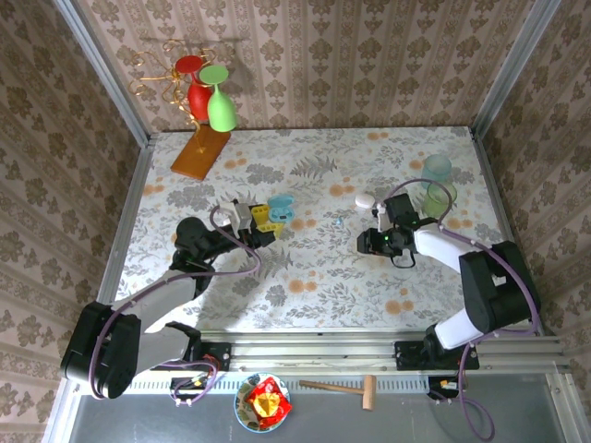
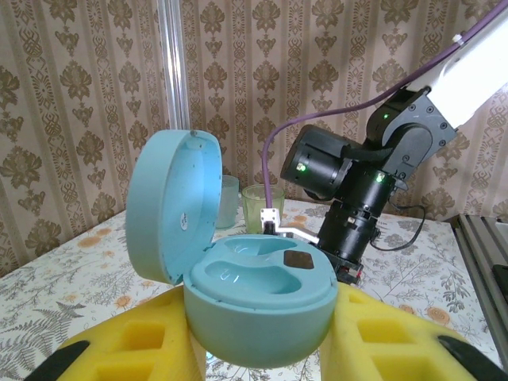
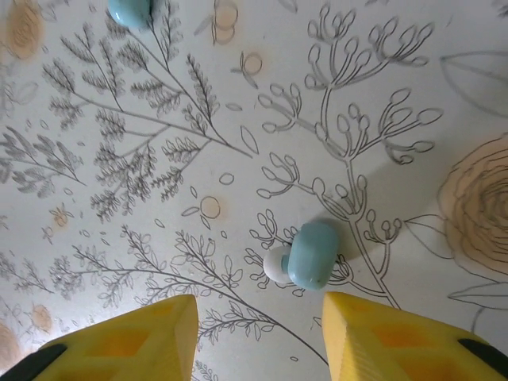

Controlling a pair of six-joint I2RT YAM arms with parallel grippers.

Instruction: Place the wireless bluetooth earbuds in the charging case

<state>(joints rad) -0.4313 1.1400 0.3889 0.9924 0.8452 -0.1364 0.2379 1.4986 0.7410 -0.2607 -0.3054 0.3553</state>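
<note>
My left gripper [image 2: 258,337] is shut on the light-blue charging case [image 2: 262,290], its yellow fingers [image 2: 397,333] pressed on both sides. The case's lid [image 2: 171,202] stands open and both wells look empty; from above the case [image 1: 281,209] is left of the table's centre. One of the wireless bluetooth earbuds [image 3: 309,254], pale blue with a white tip, lies on the flowered table just beyond my right gripper's [image 3: 260,321] fingertips. That gripper is open and holds nothing. A second earbud [image 3: 131,8] lies at the top edge of the right wrist view.
Two translucent green cups [image 1: 439,185] stand at the back right, behind the right arm [image 2: 349,178]. A white pebble-shaped piece [image 1: 367,199] lies beside the right wrist. A wire rack with red and green glasses [image 1: 208,97] and an orange board [image 1: 199,152] are at the back left.
</note>
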